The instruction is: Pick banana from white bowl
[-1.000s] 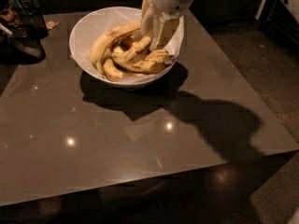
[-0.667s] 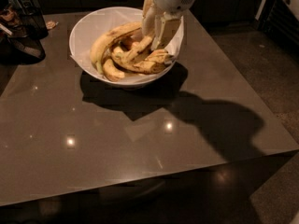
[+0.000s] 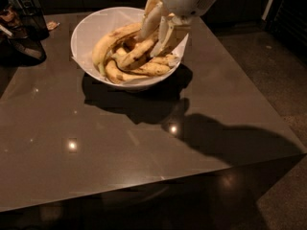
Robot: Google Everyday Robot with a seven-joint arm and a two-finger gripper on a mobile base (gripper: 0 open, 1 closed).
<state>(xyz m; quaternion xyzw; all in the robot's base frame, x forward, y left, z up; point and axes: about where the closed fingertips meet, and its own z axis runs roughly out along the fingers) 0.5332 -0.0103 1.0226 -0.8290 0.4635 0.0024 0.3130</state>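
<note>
I see a large round white bowl (image 3: 91, 28) sitting near the far edge of a glossy dark brown surface (image 3: 120, 147). It is filled with yellow bananas. My white end effector (image 3: 153, 44) reaches down into the bowl's right half. Its two fingers (image 3: 149, 20) are apart and their tips are among the fruit. The medium-length, gently curved yellow banana with brown streaks (image 3: 134, 55) lies in the bowl's middle, running up between those tips. A longer, arched yellow banana (image 3: 106, 44) curves along the left.
</note>
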